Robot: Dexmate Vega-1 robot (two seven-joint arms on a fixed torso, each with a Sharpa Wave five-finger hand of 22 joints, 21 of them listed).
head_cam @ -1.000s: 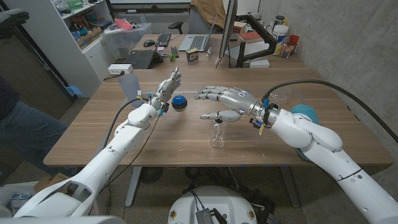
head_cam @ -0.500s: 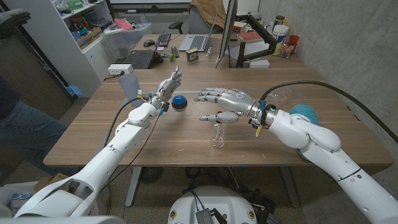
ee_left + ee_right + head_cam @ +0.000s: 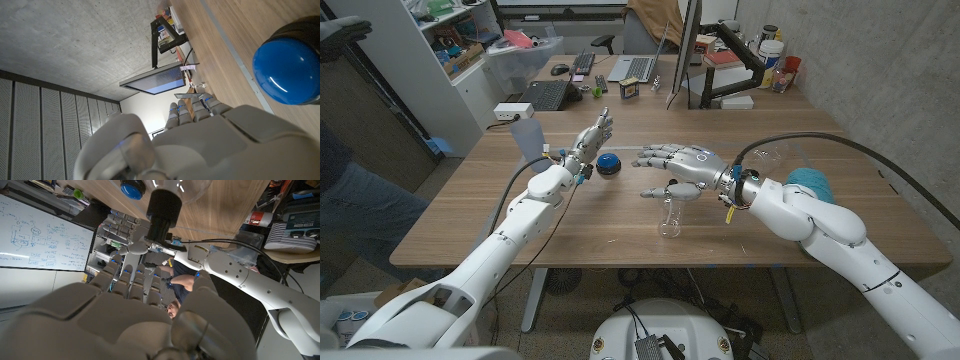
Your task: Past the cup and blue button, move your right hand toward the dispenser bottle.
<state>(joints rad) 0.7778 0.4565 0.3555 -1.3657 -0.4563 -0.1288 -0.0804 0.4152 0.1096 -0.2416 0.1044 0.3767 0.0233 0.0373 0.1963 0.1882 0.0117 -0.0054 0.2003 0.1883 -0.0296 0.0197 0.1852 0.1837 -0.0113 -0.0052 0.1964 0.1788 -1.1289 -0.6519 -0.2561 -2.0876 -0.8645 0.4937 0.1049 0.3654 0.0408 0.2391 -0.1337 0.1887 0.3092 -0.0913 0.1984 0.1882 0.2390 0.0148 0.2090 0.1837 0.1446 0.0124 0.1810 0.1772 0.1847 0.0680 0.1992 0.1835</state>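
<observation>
The clear dispenser bottle (image 3: 669,216) stands upright at the table's middle, toward the near edge. My right hand (image 3: 681,168) hovers just over its pump top, fingers spread and pointing left, holding nothing. From the right wrist, the bottle's black pump top (image 3: 164,207) sits close beyond my right hand (image 3: 135,320). The blue button (image 3: 608,165) lies farther left and back; it also appears as the blue button (image 3: 287,67) and the blue button (image 3: 132,189). My left hand (image 3: 592,134) is raised beside it, fingers up, empty. The pale blue cup (image 3: 527,137) stands behind, at the far left.
A teal object (image 3: 811,184) and a clear container (image 3: 775,156) sit right of my right forearm. A monitor (image 3: 686,50), laptops and clutter fill the far desk. A person's leg (image 3: 360,205) is at the table's left side.
My right hand has drifted slightly down and toward the near edge, closer over the bottle. The left arm, button and cup have not moved.
</observation>
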